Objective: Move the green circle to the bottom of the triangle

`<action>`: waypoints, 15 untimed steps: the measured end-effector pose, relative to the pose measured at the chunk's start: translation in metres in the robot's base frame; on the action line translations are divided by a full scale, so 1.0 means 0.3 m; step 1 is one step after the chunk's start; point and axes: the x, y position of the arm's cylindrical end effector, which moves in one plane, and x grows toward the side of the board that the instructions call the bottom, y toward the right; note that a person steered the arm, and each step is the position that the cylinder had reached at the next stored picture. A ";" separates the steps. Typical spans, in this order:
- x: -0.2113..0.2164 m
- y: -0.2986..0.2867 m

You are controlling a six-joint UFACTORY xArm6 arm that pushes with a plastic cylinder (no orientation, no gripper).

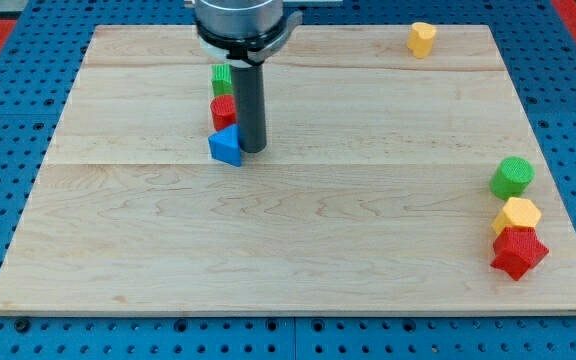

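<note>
The green circle is a green cylinder near the view's right edge, just above a yellow hexagon and a red star. The blue triangle lies left of centre in the upper half of the board. My tip rests right beside the triangle's right side, touching or nearly touching it. Directly above the triangle sit a red block and a green block, both partly hidden by the rod. The green circle is far to the right of my tip.
A yellow block sits near the board's top edge at the right. The wooden board lies on a blue pegboard base. The arm's round head hangs at the view's top.
</note>
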 end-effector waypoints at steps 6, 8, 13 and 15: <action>0.173 1.180; 0.118 0.912; -0.033 0.668; -0.104 0.539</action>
